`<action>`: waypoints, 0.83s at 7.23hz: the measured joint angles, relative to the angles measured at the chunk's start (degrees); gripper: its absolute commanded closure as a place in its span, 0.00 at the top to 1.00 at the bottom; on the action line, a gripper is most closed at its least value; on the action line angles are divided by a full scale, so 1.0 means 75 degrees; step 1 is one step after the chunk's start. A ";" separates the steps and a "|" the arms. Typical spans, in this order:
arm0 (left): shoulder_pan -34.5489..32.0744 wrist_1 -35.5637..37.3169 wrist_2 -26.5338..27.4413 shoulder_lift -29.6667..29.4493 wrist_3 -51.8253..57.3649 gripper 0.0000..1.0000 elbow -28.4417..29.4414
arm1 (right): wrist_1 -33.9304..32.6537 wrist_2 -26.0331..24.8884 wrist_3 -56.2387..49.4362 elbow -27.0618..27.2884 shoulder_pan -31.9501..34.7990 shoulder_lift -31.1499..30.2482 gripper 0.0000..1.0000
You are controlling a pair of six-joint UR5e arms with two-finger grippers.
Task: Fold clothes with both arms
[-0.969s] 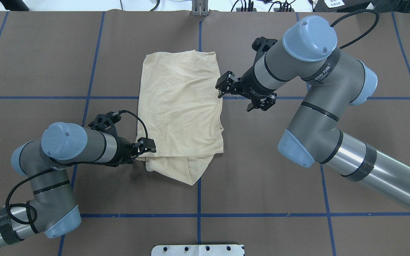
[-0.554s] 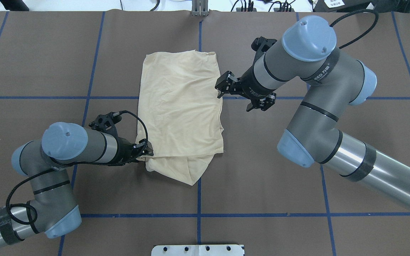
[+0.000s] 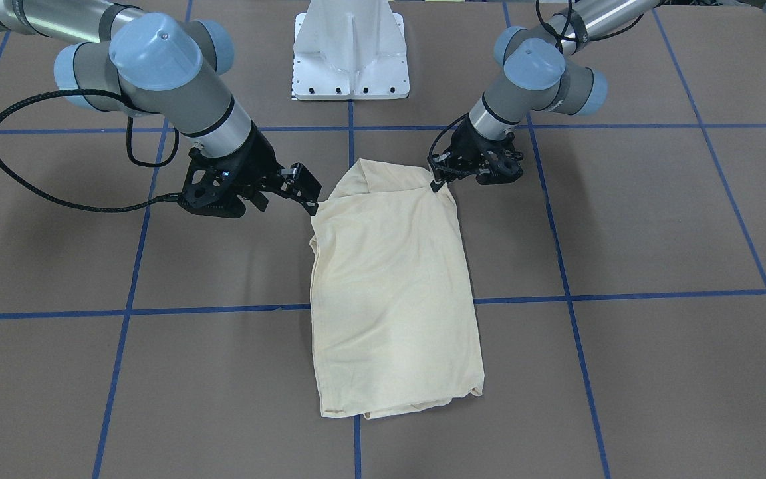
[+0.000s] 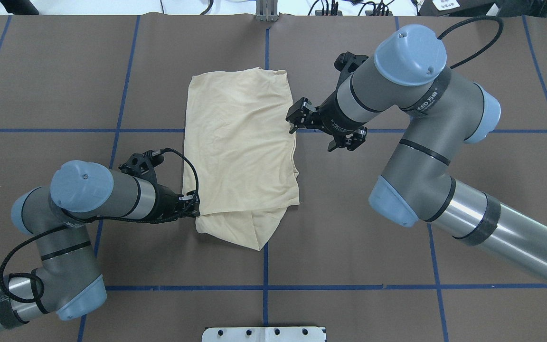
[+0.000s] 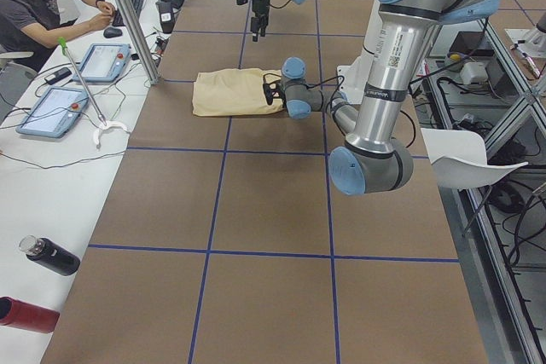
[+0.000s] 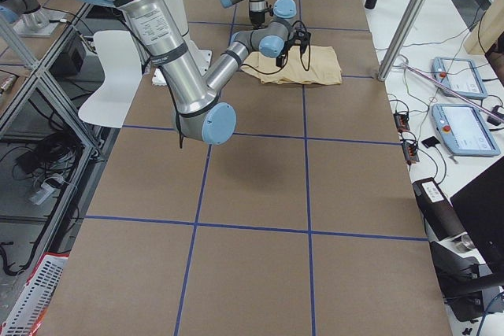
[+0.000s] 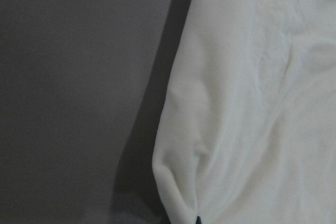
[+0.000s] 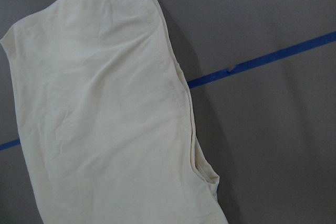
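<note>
Left gripper point(image 4: 194, 207): clenched on the shirt point(image 4: 240, 142), at its near left corner.
Right gripper point(image 4: 293, 121): released, fingers apart beside the shirt's right edge.

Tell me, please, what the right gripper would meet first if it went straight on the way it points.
Most likely the edge of the shirt: the right gripper points at it, though its height is unclear.

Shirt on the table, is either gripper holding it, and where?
The left gripper looks shut on the shirt at its near left corner; the right gripper sits open at its side edge, holding nothing.
</note>
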 measured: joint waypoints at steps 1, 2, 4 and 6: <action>-0.0009 0.0006 -0.0046 0.0014 0.0001 0.00 -0.0058 | -0.0030 -0.0454 0.0403 0.0000 -0.0372 0.0023 1.00; -0.0012 0.0008 -0.0062 0.0015 0.0001 0.00 -0.0079 | -0.0141 -0.0979 0.0872 -0.0004 -0.0806 0.0065 1.00; -0.0014 0.0006 -0.0069 0.0017 0.0001 0.00 -0.0088 | -0.0966 -0.1798 0.1578 -0.0041 -0.1630 0.0420 1.00; -0.0006 0.0004 -0.0070 0.0009 0.0001 0.00 -0.0090 | -0.1630 -0.2146 0.1892 -0.0236 -0.2140 0.0794 1.00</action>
